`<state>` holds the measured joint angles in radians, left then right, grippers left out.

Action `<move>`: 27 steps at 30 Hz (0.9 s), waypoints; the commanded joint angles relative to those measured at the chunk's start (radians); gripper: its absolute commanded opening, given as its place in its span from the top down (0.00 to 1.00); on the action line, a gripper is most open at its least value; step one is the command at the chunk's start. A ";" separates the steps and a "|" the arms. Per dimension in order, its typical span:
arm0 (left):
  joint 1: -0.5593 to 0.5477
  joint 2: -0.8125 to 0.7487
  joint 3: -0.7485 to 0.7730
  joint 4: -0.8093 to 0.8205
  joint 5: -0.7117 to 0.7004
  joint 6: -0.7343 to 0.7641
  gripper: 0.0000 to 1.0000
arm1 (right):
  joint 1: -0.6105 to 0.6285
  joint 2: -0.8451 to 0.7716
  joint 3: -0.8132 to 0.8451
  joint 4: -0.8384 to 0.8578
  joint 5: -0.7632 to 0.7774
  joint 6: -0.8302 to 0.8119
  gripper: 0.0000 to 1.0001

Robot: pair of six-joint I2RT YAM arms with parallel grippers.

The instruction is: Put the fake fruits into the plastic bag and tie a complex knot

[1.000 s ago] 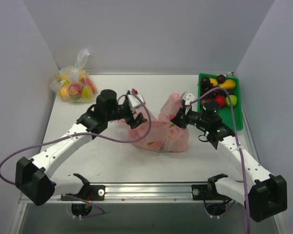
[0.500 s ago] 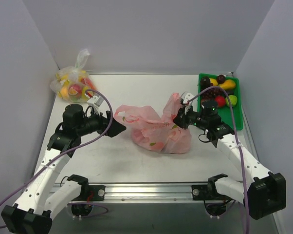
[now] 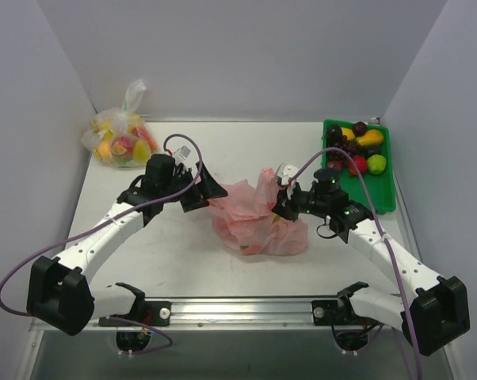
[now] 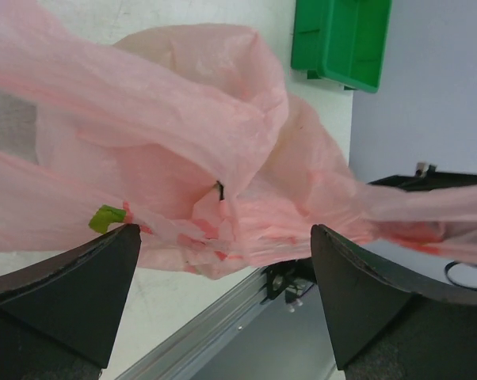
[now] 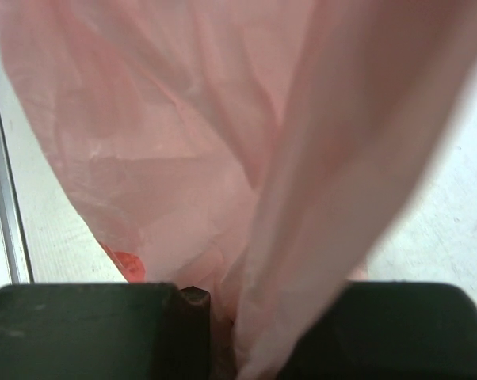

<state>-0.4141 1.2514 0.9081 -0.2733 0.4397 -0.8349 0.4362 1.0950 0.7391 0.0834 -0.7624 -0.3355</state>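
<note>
My left gripper (image 3: 205, 188) has its jaws wide open. Nothing is in them. The pink plastic bag (image 3: 254, 218) sits right in front of them, and its left edge is just beside my fingertips.

My right gripper (image 3: 284, 199) is pinched shut on a strip of the bag's top, on the right side. In my right wrist view the pink plastic runs down into the thin gap between the jaws.

Half a second ago my left arm was turned another way, with its fingertips already close to the bag. Now it has twisted round. The bag looks different too. Then, a loop lay flat out to the left. Now the top is scrunched up in a heap. I think I am coming back to grab the left side, so I can open the bag or start tying. There is no knot yet.

The bag is in the middle of the table (image 3: 175, 253). It has red and green spots, but I cannot tell if they are pictures or fruit inside.

Fake fruits (image 3: 356, 149) sit in the green tray (image 3: 383, 190) on the right, well apart from the bag. My right arm lies between them and the bag, and the scrunched top would block them.

A clear bag of fruit (image 3: 121, 144) sits in the far left corner. It is not mine to use.
</note>
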 commanded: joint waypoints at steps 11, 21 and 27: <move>-0.072 0.028 0.281 -0.407 -0.275 -0.084 0.03 | 0.055 -0.020 0.029 -0.024 0.047 -0.063 1.00; -0.179 0.003 0.267 -0.511 -0.343 -0.180 0.03 | 0.093 -0.020 0.046 -0.050 0.120 -0.076 1.00; -0.181 0.094 0.249 -0.437 -0.360 -0.326 0.03 | 0.107 -0.036 0.048 -0.062 0.129 -0.069 1.00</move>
<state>-0.5953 1.3003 1.1625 -0.7483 0.1173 -1.0618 0.5323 1.0878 0.7414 0.0319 -0.6495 -0.3985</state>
